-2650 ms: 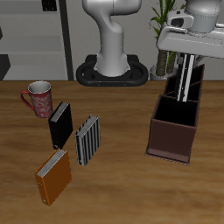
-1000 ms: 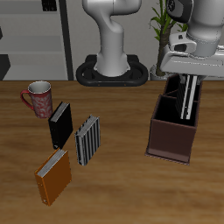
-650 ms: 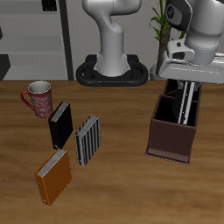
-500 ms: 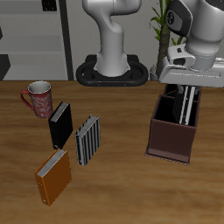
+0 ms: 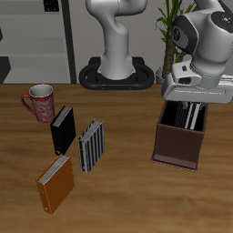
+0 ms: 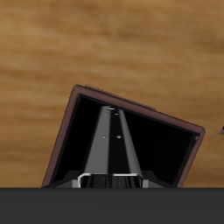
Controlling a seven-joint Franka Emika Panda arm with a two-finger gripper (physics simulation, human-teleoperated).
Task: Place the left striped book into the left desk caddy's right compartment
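While a red mug [image 5: 39, 102] is sitting far over on the wooden table [image 5: 127, 182], a black book [image 5: 63, 130], an orange book [image 5: 55, 183] and a striped book [image 5: 91, 146] are standing beside it. Farther along, the left striped book [image 5: 193, 116] is standing inside the left desk caddy [image 5: 178, 146]. The gripper [image 5: 193, 102] is reaching down into the box, and I cannot tell whether its fingers are gripping the book.

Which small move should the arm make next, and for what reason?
Probably lower the book a little further before letting go: the striped book already stands upright deep between the black walls of the desk caddy, but letting go now seems too early.
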